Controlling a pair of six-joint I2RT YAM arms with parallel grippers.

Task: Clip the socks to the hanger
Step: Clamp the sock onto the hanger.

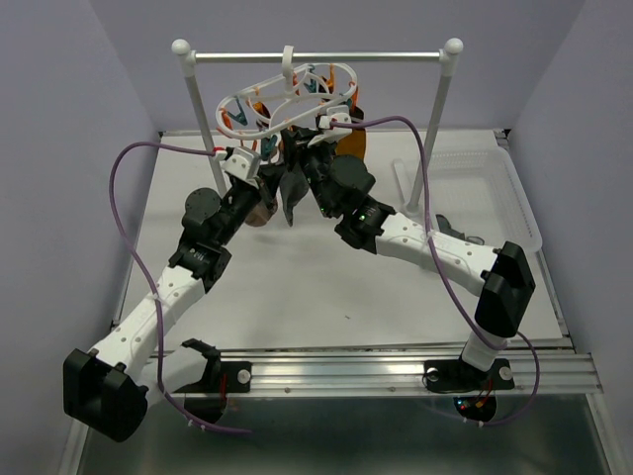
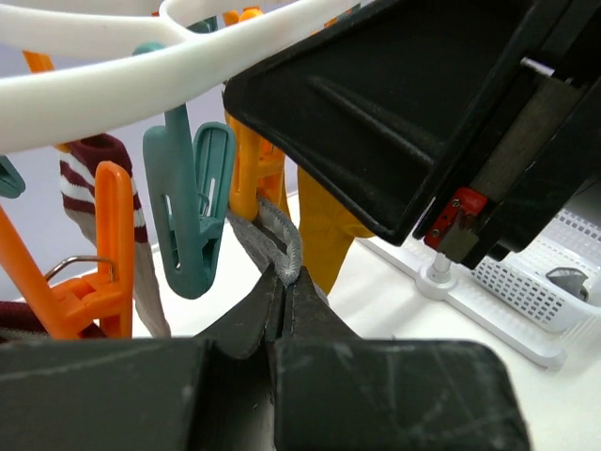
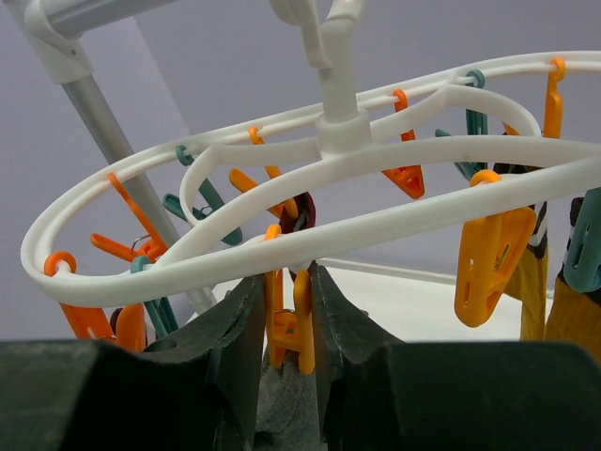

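Find the white plastic oval ring hanger (image 1: 289,96), fringed with orange and teal clips, hooked on the silver metal rail (image 1: 376,56) above the far edge of the desk (image 1: 326,287). Under the ring, see the left gripper (image 2: 285,282) pressed together on the ribbed cuff of a grey fabric sock (image 2: 277,240), holding that cuff up just beside a teal plastic clip (image 2: 192,211). See the right gripper (image 3: 286,282) pinching 1 orange plastic clip (image 3: 286,329) between its 2 fingers (image 3: 235,329), grey fabric just below. Note a mustard-orange sock (image 1: 354,146) hanging from the ring's right end and a white plastic basket (image 1: 524,213) near the desk's right edge.
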